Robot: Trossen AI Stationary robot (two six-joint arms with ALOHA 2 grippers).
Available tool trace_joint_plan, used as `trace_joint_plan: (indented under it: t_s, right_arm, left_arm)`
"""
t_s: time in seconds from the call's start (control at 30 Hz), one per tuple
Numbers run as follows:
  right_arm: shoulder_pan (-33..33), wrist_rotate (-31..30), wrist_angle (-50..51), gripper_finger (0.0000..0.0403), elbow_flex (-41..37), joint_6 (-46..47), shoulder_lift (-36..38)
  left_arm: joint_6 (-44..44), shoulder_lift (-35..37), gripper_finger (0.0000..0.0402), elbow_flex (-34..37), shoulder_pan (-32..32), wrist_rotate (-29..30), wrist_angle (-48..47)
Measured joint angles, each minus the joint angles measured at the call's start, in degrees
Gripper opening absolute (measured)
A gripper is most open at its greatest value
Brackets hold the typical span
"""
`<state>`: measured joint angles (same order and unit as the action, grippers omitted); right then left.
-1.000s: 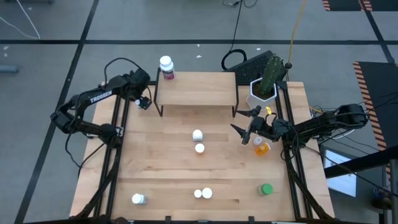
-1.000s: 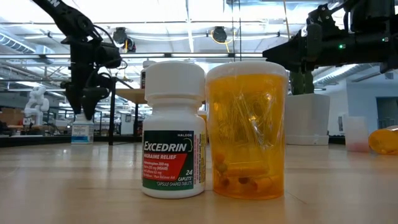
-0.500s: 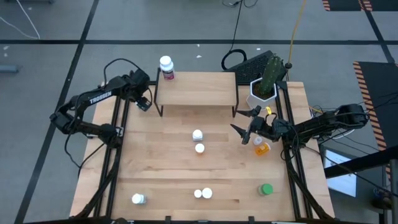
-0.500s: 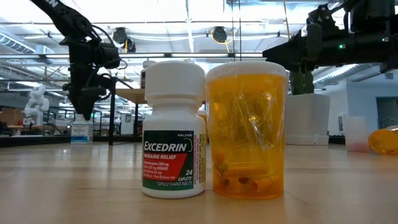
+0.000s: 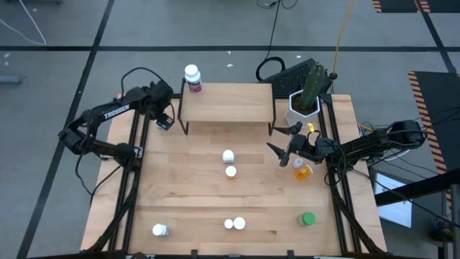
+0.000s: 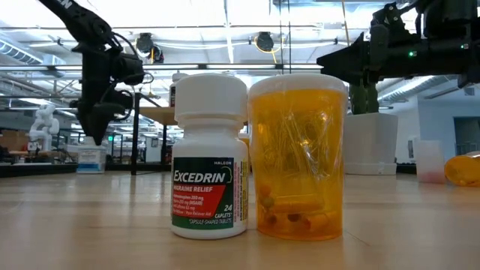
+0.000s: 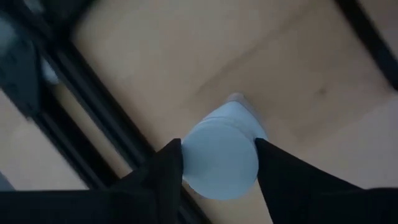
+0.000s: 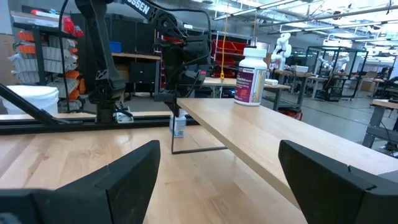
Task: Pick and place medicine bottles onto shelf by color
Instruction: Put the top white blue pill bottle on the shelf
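My left gripper is beside the shelf's left legs, shut on a small white medicine bottle, which the right wrist view also shows. My right gripper hovers open right of the shelf, next to an orange bottle lying on its side. A white bottle with a magenta label stands on the shelf's far left corner. A white bottle and an orange one stand mid-table. A white Excedrin bottle and an orange bottle stand together at the near edge. A green bottle and a white one sit nearby. My left gripper pinches the white bottle between its two fingers, one on each side of the white cap. The fingers come from above, pointing down. The bottle is upright below them; whether its base rests on the table or hangs just over it, I cannot tell.
A white hexagonal pot with a cactus stands at the far right, close behind my right gripper. A dark mesh chair stands beyond the table's far edge. Bare wood stretches between the mid-table bottles and the near row.
My left gripper has drifted toward the table's left edge, and the white bottle below it has shifted the same way. My right arm has kept still.
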<state>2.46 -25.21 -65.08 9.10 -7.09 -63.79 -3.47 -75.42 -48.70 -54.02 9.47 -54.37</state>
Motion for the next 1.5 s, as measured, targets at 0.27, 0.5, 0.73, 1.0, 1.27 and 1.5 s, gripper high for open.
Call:
trace_joint_plan:
  t_s: [0.27, 0.5, 0.73, 1.0, 1.27, 1.5]
  right_arm:
    - [0.0, 0.0, 0.0, 0.0325, 0.0, 0.0, 0.0]
    - [0.0, 0.0, -0.3, 0.0325, 0.0, 0.0, 0.0]
    - [0.0, 0.0, -0.3, 0.0325, 0.0, 0.0, 0.0]
    - [0.0, 0.0, -2.6, 0.0325, 0.0, -0.1, 0.0]
    - [0.0, 0.0, -4.1, 0.0325, 0.0, -0.5, 0.0]
    - [0.0, 0.0, -3.5, 0.0325, 0.0, -0.9, 0.0]
  left_arm:
    - [1.3, 0.1, 0.0196, -7.7, 1.4, 2.7, -9.6]
    - [5.6, 2.6, 0.0181, -20.2, 5.1, 6.3, -20.0]
    - [9.5, 4.0, 0.0192, -34.2, 10.5, 6.3, -22.7]
    - [14.1, -0.2, 0.0194, -44.7, 18.0, 5.8, -21.4]
    - [14.1, -10.1, 0.0195, -50.5, 21.2, 5.8, -18.6]
    - [14.5, -17.0, 0.0195, -51.4, 20.9, 6.0, -18.6]
